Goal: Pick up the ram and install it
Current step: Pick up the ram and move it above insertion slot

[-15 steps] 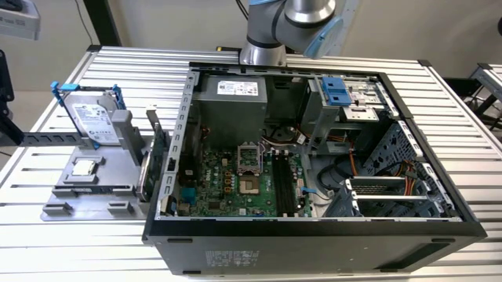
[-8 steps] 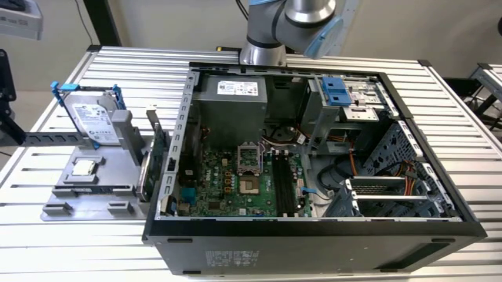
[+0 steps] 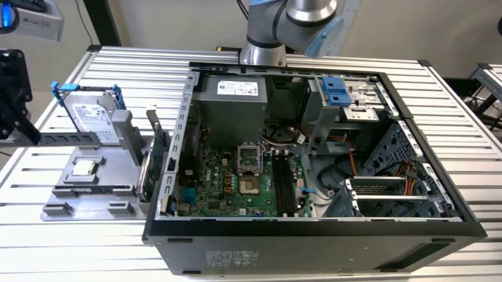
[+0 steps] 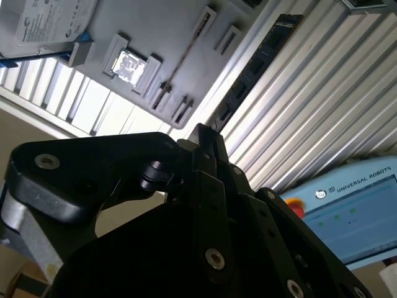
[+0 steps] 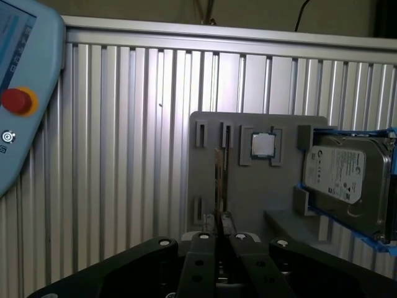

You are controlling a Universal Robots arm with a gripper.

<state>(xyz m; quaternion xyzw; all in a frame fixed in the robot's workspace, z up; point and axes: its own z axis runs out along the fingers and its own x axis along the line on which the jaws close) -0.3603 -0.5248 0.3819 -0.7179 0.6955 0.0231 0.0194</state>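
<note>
The ram [image 3: 93, 189] is a thin stick held in my gripper above the grey holder tray [image 3: 117, 176], to the exterior view's left of the open computer case [image 3: 314, 229]. Both wrist views show it in the gripper: ram [image 5: 218, 171], ram [image 4: 186, 56]. My black gripper [image 3: 16, 100] hangs at the exterior view's far left, above and clear of the tray. In both wrist views its fingers are pressed together, gripper [image 5: 218, 218] and gripper [image 4: 203, 133], with the ram between them. The black memory slots [image 3: 284, 182] lie on the green motherboard [image 3: 227, 188].
The tray carries a silver hard drive [image 3: 86, 114] in a blue frame, a square processor chip [image 5: 263, 145] and an upright expansion card [image 3: 157, 158]. A blue teach pendant [image 5: 18, 93] with a red button lies on the ribbed metal table [image 3: 471, 147].
</note>
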